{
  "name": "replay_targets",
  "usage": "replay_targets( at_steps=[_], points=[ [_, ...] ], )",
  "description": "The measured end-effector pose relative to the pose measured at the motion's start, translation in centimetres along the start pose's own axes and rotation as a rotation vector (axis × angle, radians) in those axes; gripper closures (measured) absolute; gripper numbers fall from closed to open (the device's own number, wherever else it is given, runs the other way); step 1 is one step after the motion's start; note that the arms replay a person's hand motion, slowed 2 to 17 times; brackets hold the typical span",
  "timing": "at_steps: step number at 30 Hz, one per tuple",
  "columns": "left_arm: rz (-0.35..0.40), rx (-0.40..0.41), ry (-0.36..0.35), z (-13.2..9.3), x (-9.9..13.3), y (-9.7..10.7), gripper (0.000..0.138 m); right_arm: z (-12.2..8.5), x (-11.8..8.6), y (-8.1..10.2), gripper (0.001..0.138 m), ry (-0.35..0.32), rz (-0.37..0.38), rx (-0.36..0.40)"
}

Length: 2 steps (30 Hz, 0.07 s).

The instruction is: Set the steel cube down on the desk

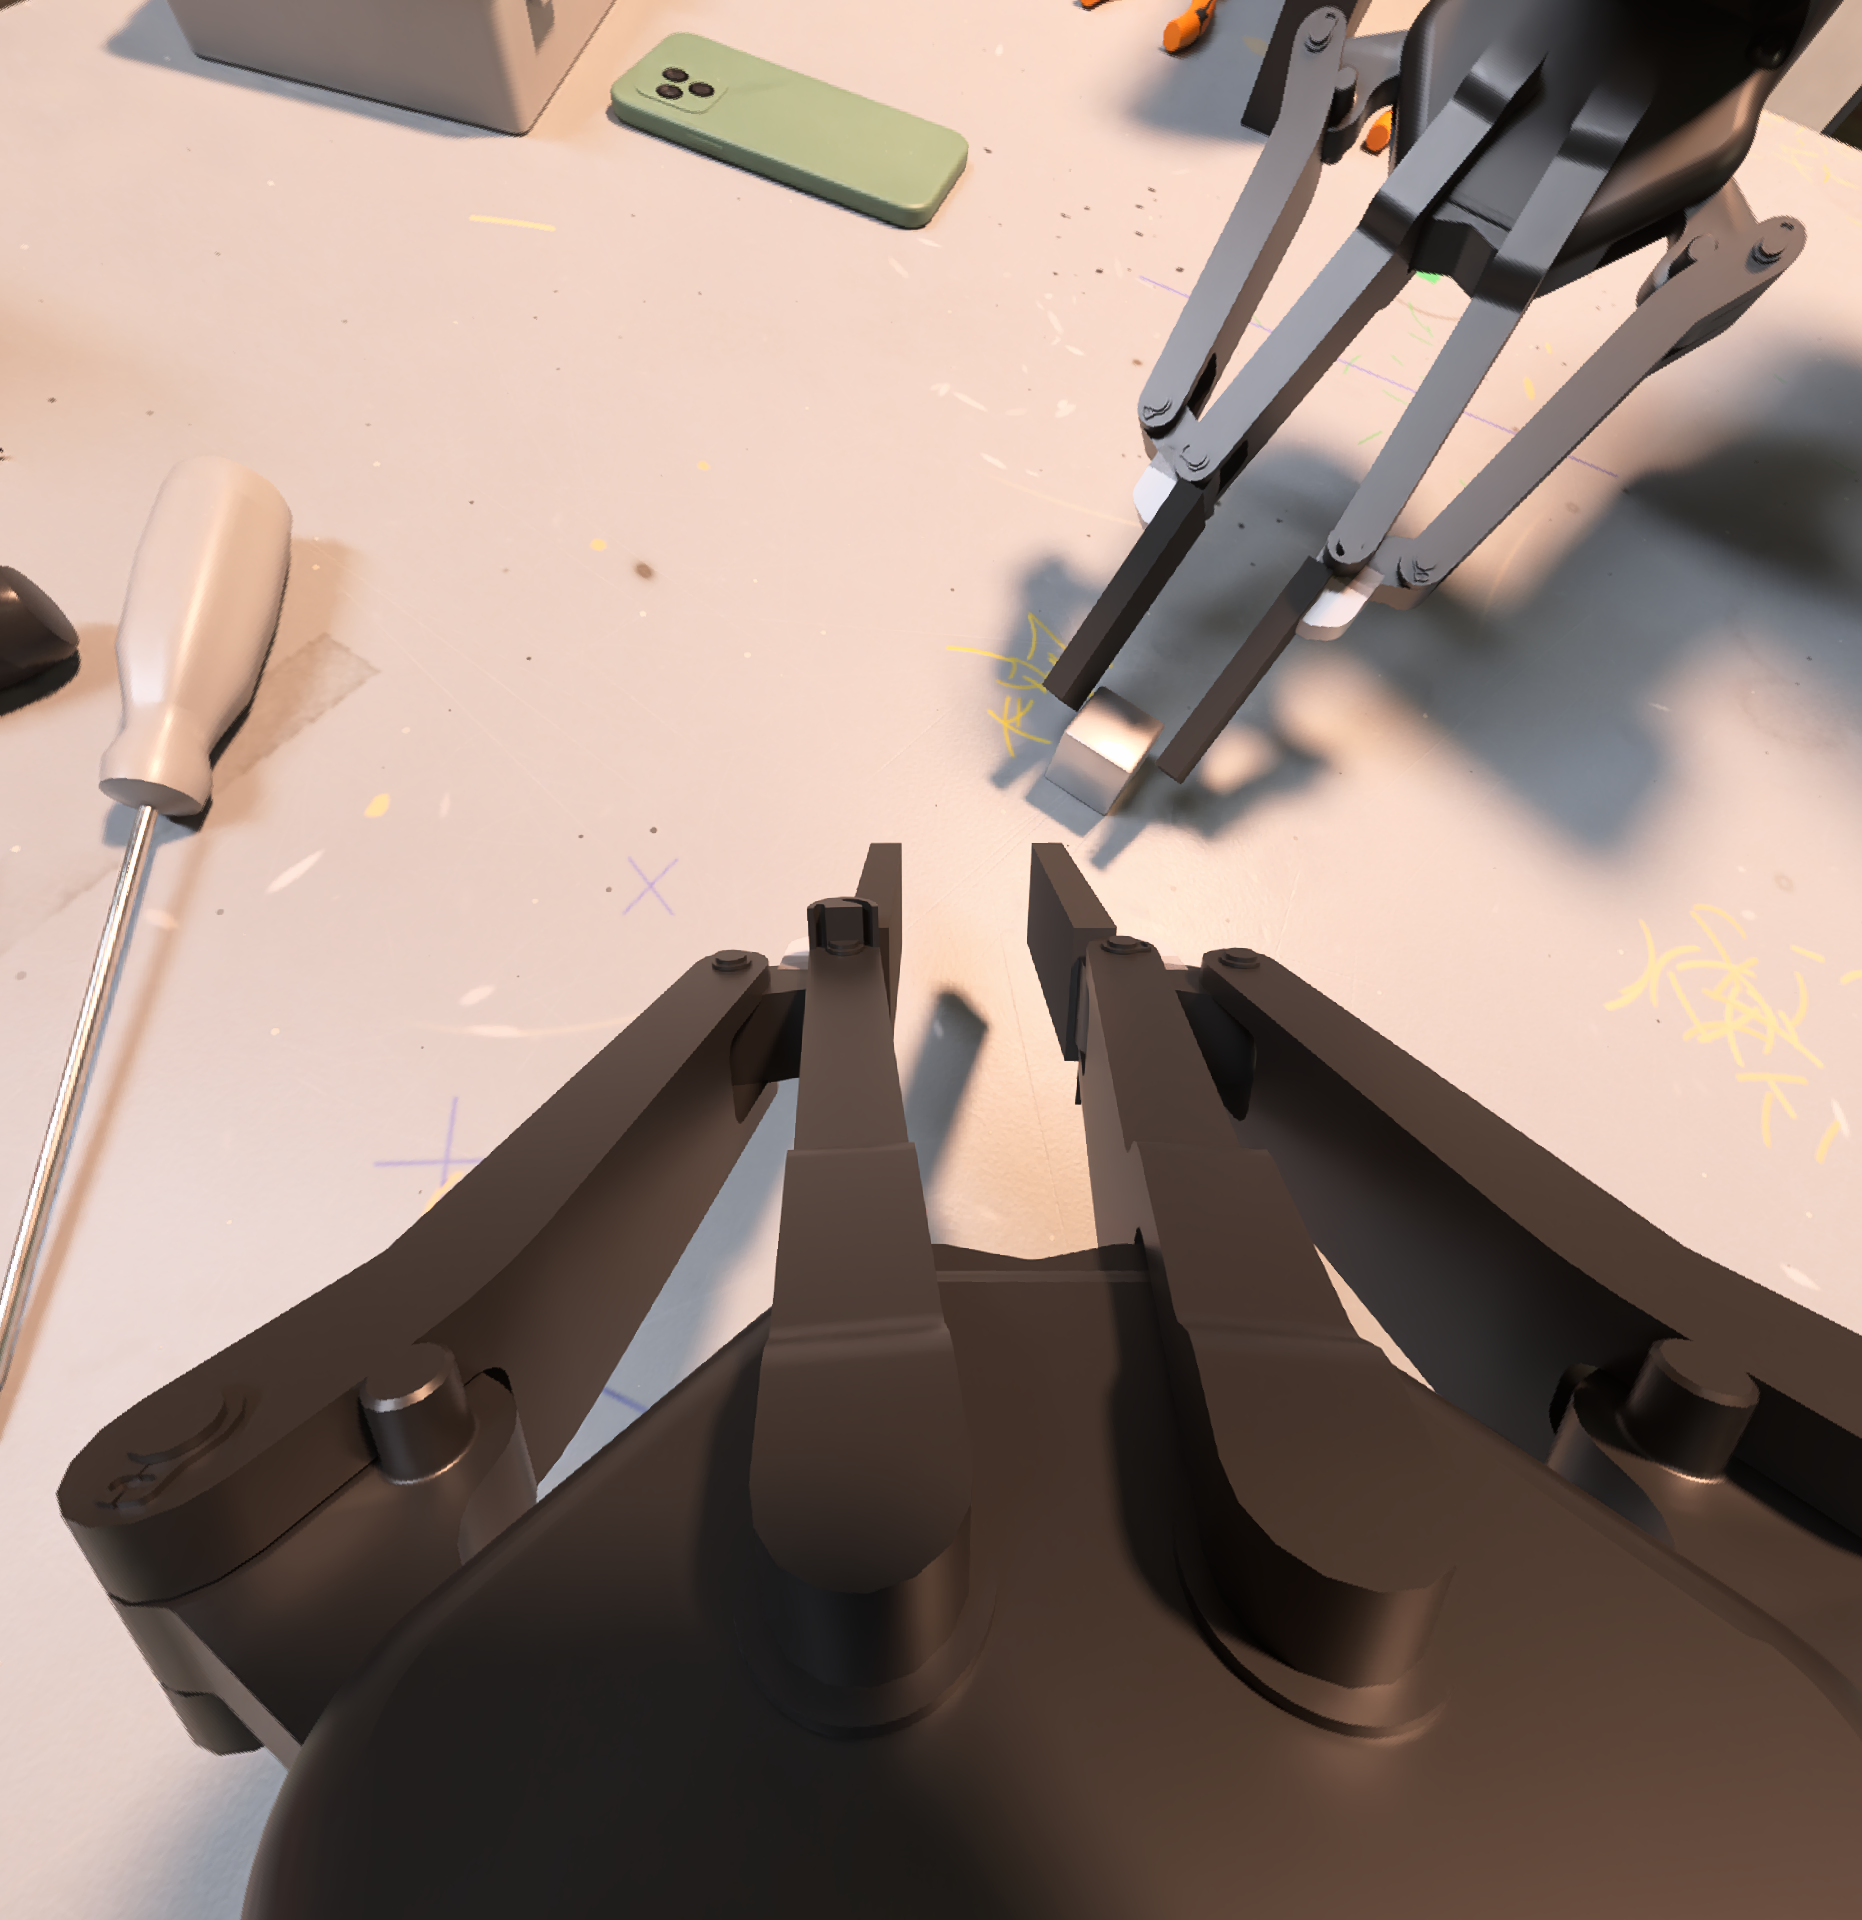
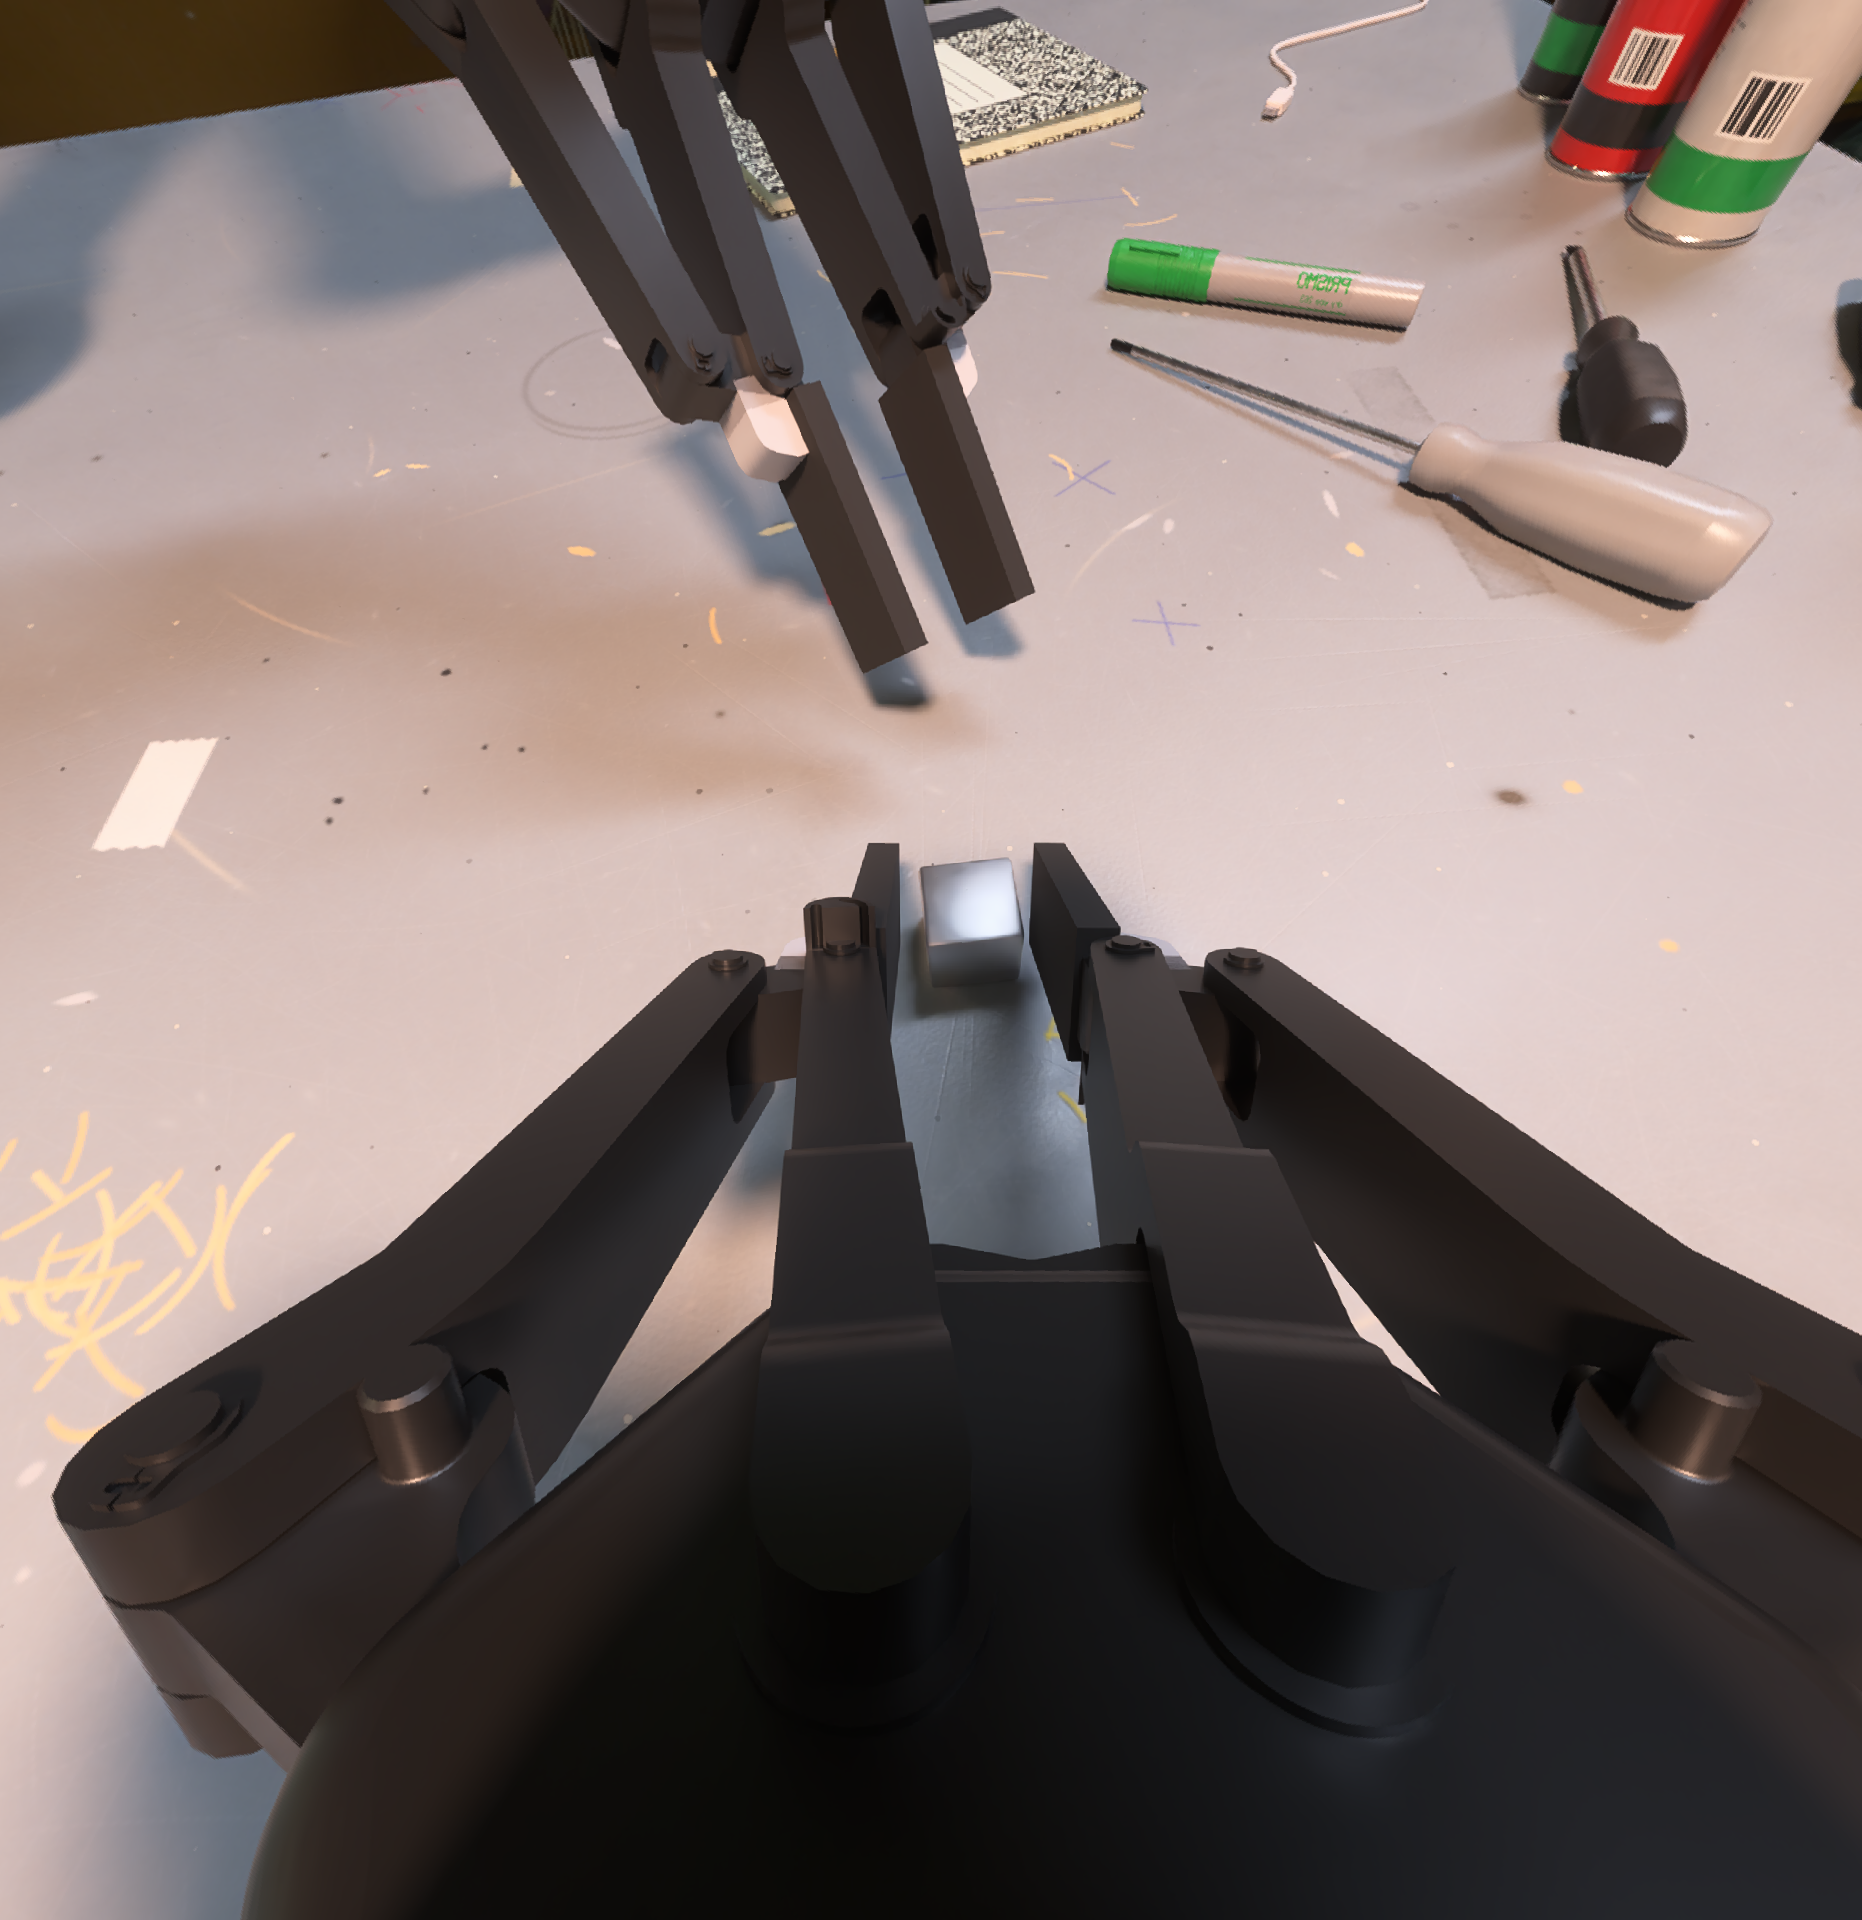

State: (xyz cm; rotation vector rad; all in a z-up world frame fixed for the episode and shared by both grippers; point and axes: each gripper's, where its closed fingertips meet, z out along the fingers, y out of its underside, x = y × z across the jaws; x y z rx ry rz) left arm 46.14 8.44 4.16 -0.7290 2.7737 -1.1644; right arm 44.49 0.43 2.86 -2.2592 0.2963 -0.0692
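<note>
Right wrist view: right end effector straddles steel cube, fingers apart.

Workshop bench: scuffed grey desk with paint specks, chalk scribbles, tape strips. Tools lying around: grey-handled screwdriver, small black-handled one, green marker, 3 spray cans, speckled notebook, green phone.

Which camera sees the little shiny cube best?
The right wrist view: the steel cube sits close and centered between the right gripper fingers, with gaps either side. The left wrist view shows it farther off, on the desk.
</note>
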Motion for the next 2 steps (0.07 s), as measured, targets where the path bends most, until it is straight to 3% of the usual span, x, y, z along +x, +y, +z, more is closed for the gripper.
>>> replay_targets(
  at_steps=[2],
  points=[
    [0.007,0.0,0.0,0.03,0.13,0.08,0.106,0.09,-0.04,-0.04,0.105,0.006,-0.003,-0.003]
  ],
)
